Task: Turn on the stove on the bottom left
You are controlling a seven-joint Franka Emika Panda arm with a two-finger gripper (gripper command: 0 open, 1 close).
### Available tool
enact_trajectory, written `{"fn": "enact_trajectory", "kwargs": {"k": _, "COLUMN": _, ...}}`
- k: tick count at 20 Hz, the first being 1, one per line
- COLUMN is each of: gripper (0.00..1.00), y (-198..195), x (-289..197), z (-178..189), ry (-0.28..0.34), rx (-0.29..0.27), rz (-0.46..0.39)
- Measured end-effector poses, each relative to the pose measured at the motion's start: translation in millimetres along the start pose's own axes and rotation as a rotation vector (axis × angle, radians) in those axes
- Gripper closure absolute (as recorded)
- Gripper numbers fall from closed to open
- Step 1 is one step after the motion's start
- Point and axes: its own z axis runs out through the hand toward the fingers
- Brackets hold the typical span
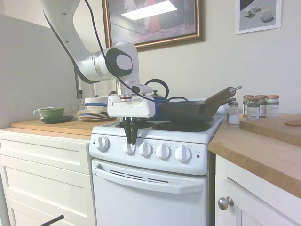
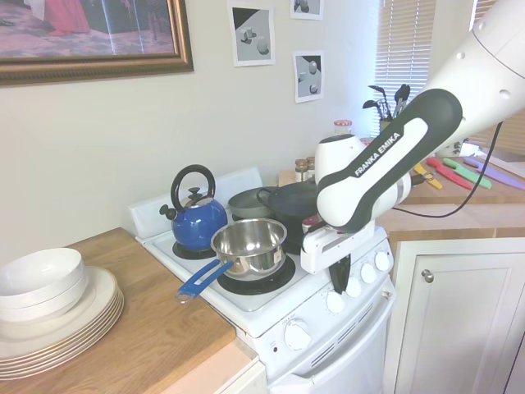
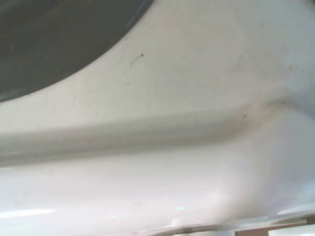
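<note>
While the white arm reaches down over the front edge of the stove (image 1: 155, 188), its tool (image 1: 131, 138) hangs with dark fingers pointing down at the knob panel, the tips closed just in front of the second knob (image 1: 129, 148) from the left in the first exterior view. The fingers sit close together, not holding that knob.

The stove stands between two stretches of wooden worktop (image 1: 263, 150), with white cabinets on either side. Its front panel carries five round white knobs in a row; in the first exterior view one lies left of the tool and three lie to its right. A white oven-door handle (image 1: 150, 181) runs below the panel.

On the stove top, the second exterior view shows four vessels: a blue kettle (image 2: 195, 215) with a black handle at the far left, a steel saucepan (image 2: 248, 246) with a blue handle on the near left burner, a grey-green pan (image 2: 250, 202) behind it, and a dark skillet (image 1: 186, 110) on the right side.

On the left worktop sit a stack of plates (image 2: 57, 324) with two white bowls (image 2: 39, 283) on top and one green cup (image 1: 51, 112) on a saucer. On the right worktop stand several spice jars (image 1: 259, 106).

The wrist view shows only blurred white enamel (image 3: 187, 162) and a dark curved edge.
</note>
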Motion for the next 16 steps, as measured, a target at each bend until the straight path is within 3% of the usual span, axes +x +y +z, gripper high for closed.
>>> {"fn": "enact_trajectory", "kwargs": {"k": 16, "gripper": 1.0, "y": -15.1, "x": -4.9, "z": -0.3, "ry": -0.018, "rx": -0.024, "rz": -0.016}}
